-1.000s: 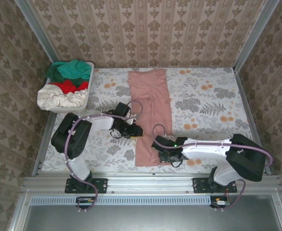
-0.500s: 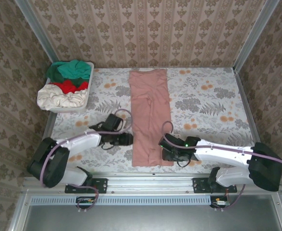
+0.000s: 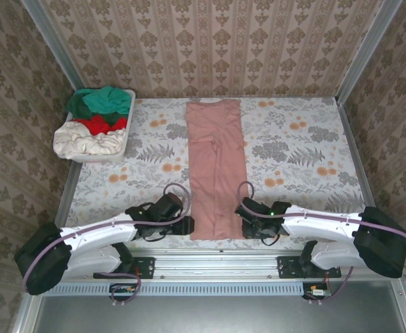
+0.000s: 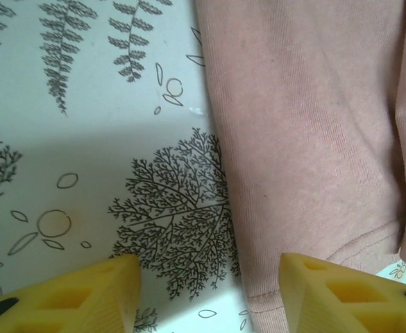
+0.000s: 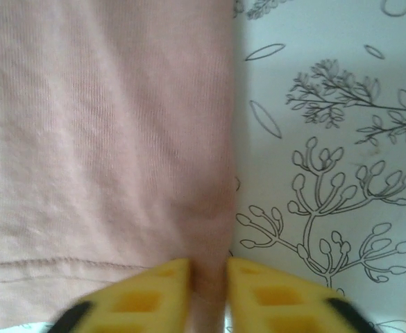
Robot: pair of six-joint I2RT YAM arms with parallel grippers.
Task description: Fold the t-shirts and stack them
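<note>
Long folded strip of fine-ribbed dusty-pink t-shirt [image 3: 216,166] flat on floral tabletop [image 3: 300,139]. Left gripper [image 4: 208,277] spread wide astride hem corner; right gripper [image 5: 209,284] apparently pinching side edge.

The left arm [image 3: 95,239] and right arm [image 3: 320,223] have white shells over the long links and black housings at the joints. Behind the left fingers [image 4: 85,295] a lilac cable [image 3: 177,189] forms a loop and runs back along the links. A second lilac cable [image 3: 242,187] lies behind the right fingers [image 5: 147,295], beside a small green light [image 3: 265,214]. All the fingers are yellow moulded blocks with recessed pockets and black patches at their outer edges. Each base is a black plate [image 3: 123,266].
</note>
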